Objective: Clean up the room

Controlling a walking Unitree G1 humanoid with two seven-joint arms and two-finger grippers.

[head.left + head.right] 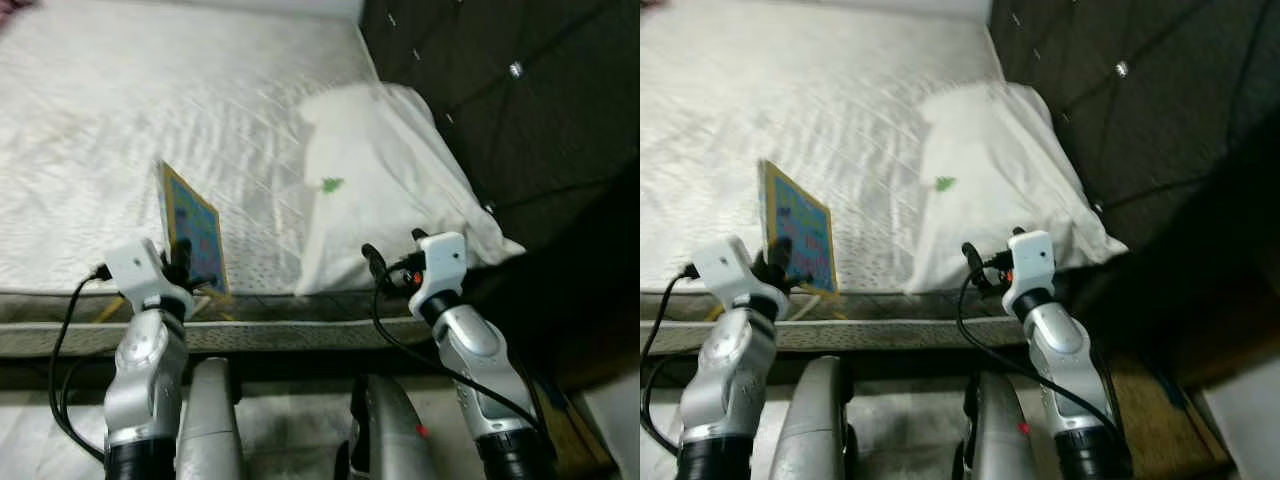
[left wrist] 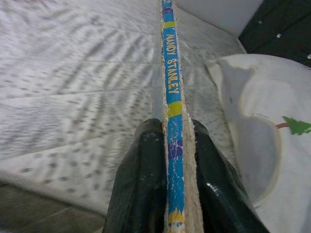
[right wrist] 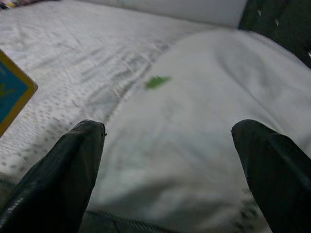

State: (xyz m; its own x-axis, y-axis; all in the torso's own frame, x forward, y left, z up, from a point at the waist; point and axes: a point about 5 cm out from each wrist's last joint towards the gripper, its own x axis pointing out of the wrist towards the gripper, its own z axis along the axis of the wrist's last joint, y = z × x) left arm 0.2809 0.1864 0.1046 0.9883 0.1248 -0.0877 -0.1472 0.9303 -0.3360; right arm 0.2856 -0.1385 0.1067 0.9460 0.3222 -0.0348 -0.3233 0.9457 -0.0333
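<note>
A thin blue picture book with a yellow border (image 1: pixel 195 237) stands upright over the near edge of the bed, and my left gripper (image 1: pixel 180 262) is shut on its lower edge. In the left wrist view the book's spine (image 2: pixel 171 87) runs up between the two black fingers (image 2: pixel 146 184). My right gripper (image 1: pixel 392 258) hovers open at the bed's edge, just in front of a white pillow (image 1: pixel 390 170) with a small green tree print (image 1: pixel 331 184). In the right wrist view the fingers (image 3: pixel 68 170) stand wide apart with the pillow (image 3: pixel 194 126) beyond them.
The white quilted mattress (image 1: pixel 120 120) stretches away to the left and back. A dark tufted headboard (image 1: pixel 510 100) rises on the right. The bed frame's edge (image 1: pixel 300 335) runs across in front of my arms, with pale floor (image 1: pixel 290 430) below.
</note>
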